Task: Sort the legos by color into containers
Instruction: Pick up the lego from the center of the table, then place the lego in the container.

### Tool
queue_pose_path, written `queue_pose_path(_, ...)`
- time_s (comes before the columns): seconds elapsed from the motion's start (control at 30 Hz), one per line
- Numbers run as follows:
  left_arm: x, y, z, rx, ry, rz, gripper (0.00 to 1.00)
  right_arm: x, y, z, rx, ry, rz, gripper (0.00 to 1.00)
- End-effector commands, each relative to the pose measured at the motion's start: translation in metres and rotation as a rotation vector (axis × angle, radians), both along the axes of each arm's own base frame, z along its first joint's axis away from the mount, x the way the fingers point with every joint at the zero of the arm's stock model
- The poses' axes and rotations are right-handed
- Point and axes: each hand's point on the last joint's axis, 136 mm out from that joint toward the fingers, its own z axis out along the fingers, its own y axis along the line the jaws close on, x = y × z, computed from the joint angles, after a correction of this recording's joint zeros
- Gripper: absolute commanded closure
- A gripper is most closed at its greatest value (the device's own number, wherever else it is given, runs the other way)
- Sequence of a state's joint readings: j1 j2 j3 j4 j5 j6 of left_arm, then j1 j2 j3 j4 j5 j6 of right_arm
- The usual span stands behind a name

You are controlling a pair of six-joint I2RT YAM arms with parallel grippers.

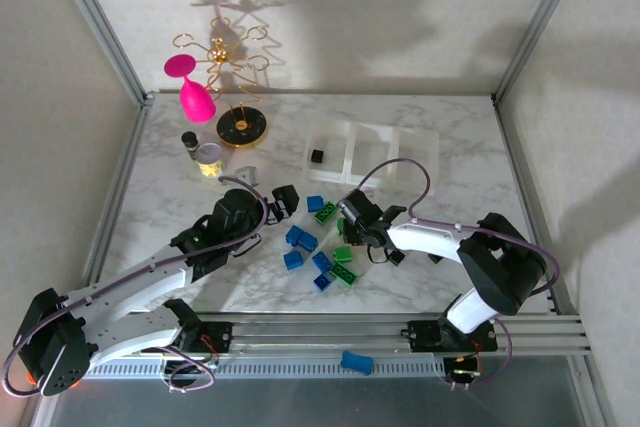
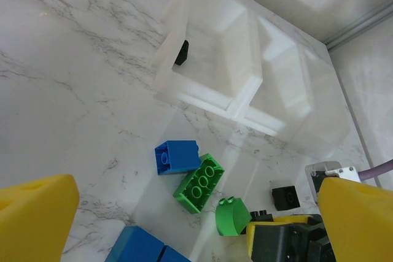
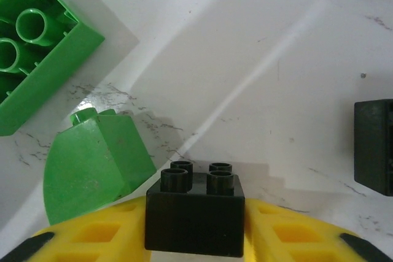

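Black square plastic brick (image 3: 194,216): pinched by right gripper (image 3: 194,234), between its yellow pads (image 3: 288,237).
Left gripper (image 2: 196,219): jaws wide apart, empty, above marbled table (image 2: 73,90).

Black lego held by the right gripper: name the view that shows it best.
Right wrist view: the black lego sits close up, studs up, clamped by the right gripper. Left wrist view seems to catch just its studs near the bottom; top external leaves it too small to tell.

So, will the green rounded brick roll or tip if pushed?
The green rounded brick has one curved face, so it may rock or tip, hardly roll far. It looks stiff, glossy plastic, likely to slide on the smooth marble table.
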State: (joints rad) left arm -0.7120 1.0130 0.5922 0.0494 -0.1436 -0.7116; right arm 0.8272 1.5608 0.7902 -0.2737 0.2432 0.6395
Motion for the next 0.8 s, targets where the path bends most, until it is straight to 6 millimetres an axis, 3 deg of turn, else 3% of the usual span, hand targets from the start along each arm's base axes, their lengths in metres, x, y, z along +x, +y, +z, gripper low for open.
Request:
queue_pose_path(0.0,-0.002,0.006,0.006,-0.004,-0.017,0.026,0.01,0.008,0.003,0.019,0.0,-0.054,0.003,0.63)
queue_pose_path(0.27,0.001,0.004,0.016,-0.024,-0.036,0.027,0.0,0.013,0.002,0.05,0.01,-0.119,0.02,0.67)
queue_pose_path(0.4,0.004,0.008,0.026,-0.022,-0.059,0.046,0.0,0.028,0.009,0.076,0.006,-0.186,0.036,0.67)
queue_pose_path(0.53,0.01,0.016,0.038,0.0,-0.093,0.081,0.0,0.055,0.033,0.098,0.023,-0.254,0.075,0.67)
queue_pose_path(0.77,0.024,0.029,0.053,-0.003,-0.121,0.12,0.0,0.118,0.068,0.117,-0.002,-0.351,0.094,0.67)
